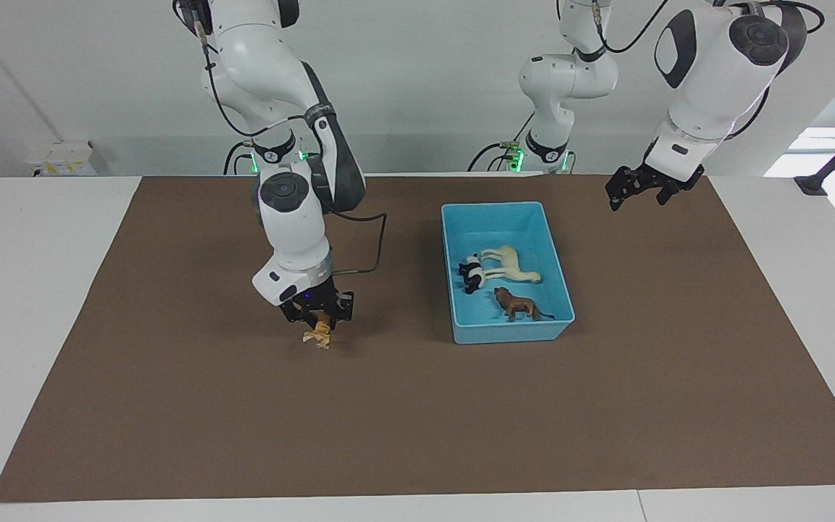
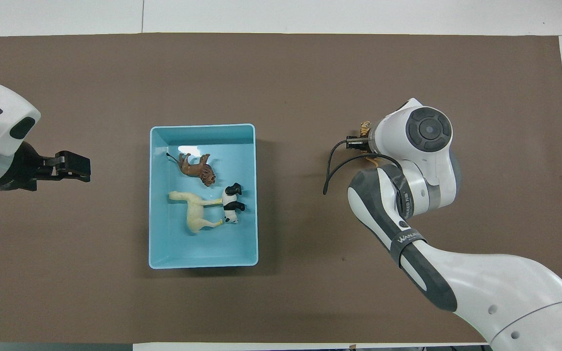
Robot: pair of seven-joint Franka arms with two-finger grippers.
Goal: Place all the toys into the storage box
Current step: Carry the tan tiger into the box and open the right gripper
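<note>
Tiger (image 1: 318,336): small orange striped figurine, hanging from the right gripper (image 1: 320,324), whose fingers are clenched on its upper part. It is lifted clear of the brown mat (image 1: 417,420), with its shadow on the mat just below. It hangs over open mat toward the right arm's end of the table, well apart from the storage box (image 1: 512,335). In the overhead view only a sliver of the tiger (image 2: 364,129) shows past the arm's white wrist.

Storage box (image 2: 203,128): light blue, low walled, resting flat on the mat around the middle of the table. Three toys lie inside it.
- Camel (image 1: 510,264): cream, long necked, on its side, mid-box.
- Panda (image 1: 471,275): black and white, touching the camel's legs, on the side toward the right arm.
- Lion (image 1: 518,305): brown, farther from the robots than the camel, apart from it.

Left gripper (image 1: 635,188): raised over bare mat beside the box, toward the left arm's end of the table, fingers spread apart and holding nothing. In the overhead view the left gripper (image 2: 71,165) points toward the box. This arm waits.
</note>
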